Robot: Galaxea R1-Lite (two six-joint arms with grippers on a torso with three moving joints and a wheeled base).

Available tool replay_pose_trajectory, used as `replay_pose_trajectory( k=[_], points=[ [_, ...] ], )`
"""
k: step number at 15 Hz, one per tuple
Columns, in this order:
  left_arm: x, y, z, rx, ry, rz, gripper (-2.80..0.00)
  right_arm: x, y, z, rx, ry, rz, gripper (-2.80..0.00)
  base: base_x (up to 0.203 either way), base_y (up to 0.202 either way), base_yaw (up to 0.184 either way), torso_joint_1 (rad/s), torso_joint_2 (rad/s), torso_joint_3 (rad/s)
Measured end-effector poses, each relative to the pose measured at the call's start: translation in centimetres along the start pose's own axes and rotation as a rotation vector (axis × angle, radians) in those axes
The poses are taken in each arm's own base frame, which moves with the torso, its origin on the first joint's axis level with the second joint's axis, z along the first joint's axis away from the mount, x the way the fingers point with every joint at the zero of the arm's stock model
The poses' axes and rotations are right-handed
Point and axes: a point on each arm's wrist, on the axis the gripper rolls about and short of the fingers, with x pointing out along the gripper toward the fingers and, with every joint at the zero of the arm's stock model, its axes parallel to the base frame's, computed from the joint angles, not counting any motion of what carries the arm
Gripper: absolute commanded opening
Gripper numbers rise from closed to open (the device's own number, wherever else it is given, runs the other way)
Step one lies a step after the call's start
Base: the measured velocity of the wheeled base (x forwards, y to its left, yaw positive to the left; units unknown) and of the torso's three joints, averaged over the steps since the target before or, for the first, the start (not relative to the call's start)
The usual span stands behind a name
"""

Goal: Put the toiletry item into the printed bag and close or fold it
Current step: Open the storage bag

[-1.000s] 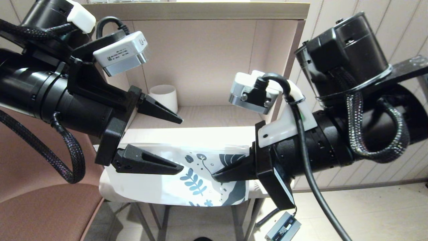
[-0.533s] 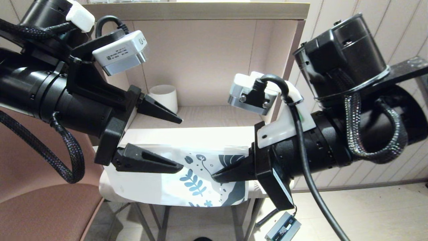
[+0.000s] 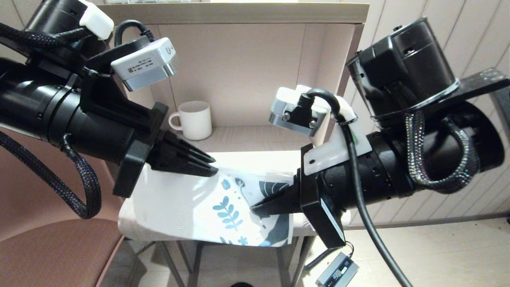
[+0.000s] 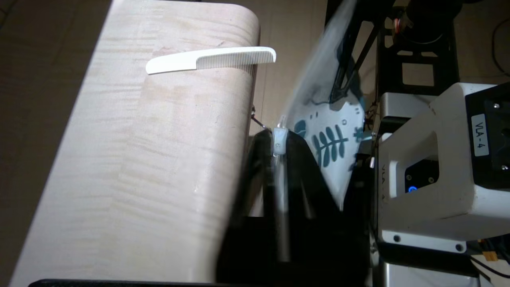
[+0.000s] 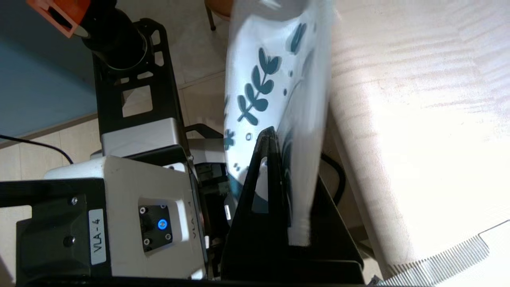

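Left claw (image 3: 213,170): pinching the bag's (image 3: 191,207) zip end
Right claw (image 3: 255,207): pinching its printed end
Comb (image 4: 210,60): on the surface (image 4: 139,159)

Pale wooden shelf (image 3: 255,137), mug (image 3: 194,119) on it, comb (image 4: 211,59) on the table in front

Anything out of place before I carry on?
The comb lies outside the printed bag, one end overhanging the table edge. Left gripper and right gripper both pinch the bag; nothing looks spilled or damaged.
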Motion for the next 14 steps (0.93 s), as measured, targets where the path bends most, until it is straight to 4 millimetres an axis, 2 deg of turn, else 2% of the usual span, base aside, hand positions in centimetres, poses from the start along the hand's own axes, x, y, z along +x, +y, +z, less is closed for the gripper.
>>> replay_pose_trajectory(
  k=[8,14],
  points=[
    [0.3,-0.1,-0.5,-0.012,0.014,-0.012,-2.80,0.2,-0.1,-0.1,0.001,0.004,0.001,-2.80,0.000,0.000,0.000,0.000,0.00,0.000],
    [-0.3,0.0,-1.1,-0.029,0.019,0.008,-2.80,-0.9,0.3,-0.4,-0.003,-0.001,-0.007,-2.80,0.000,0.000,0.000,0.000,0.00,0.000]
  ],
)
